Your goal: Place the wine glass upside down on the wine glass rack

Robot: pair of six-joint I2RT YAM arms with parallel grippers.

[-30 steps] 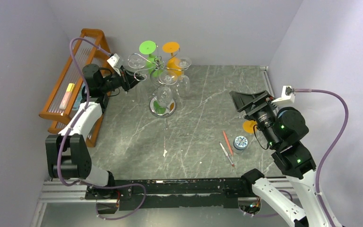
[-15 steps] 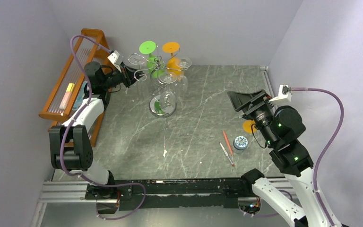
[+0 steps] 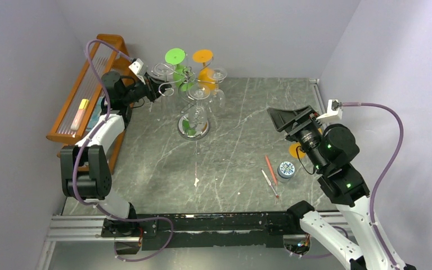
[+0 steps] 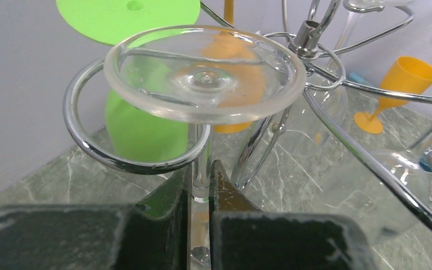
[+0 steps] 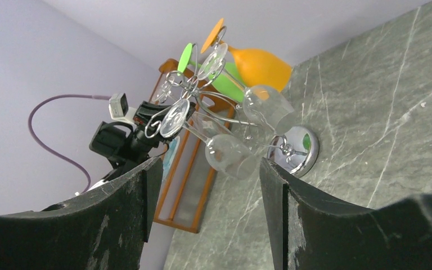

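- left fingers (image 4: 166, 197): closed on the clear stem of the wine glass (image 4: 205, 76), gripping it just beneath the foot.
- wine glass: inverted, with its round foot directly above the fingers and its bowl below them, out of the wrist view. the stem is at the edge of a curled hook arm (image 4: 84, 135) of the wine glass rack (image 4: 306, 34), and the foot lies over that chrome loop. whether it bears on the loop cannot be told.
- wine glass rack: its hub stands beyond and to the right of the left fingers, and its mirrored base (image 3: 193, 130) rests on the worktop (image 3: 242, 140) lower down.
- green glass (image 4: 140, 118) and orange glass (image 4: 230, 53): hang upside down just behind the gripped glass. further clear glasses hang on the far arms.
- small orange glass (image 4: 408, 79): upright on the worktop, well beyond the left fingers.
- right fingers (image 5: 118, 214): spread apart and holding nothing, raised over the worktop well apart from the rack and pointing towards it.
- two pens (image 3: 270, 171) and a round tin (image 3: 286, 169): on the worktop near the right arm.
- orange wooden rack (image 3: 90, 84): against the wall, beside the left arm.
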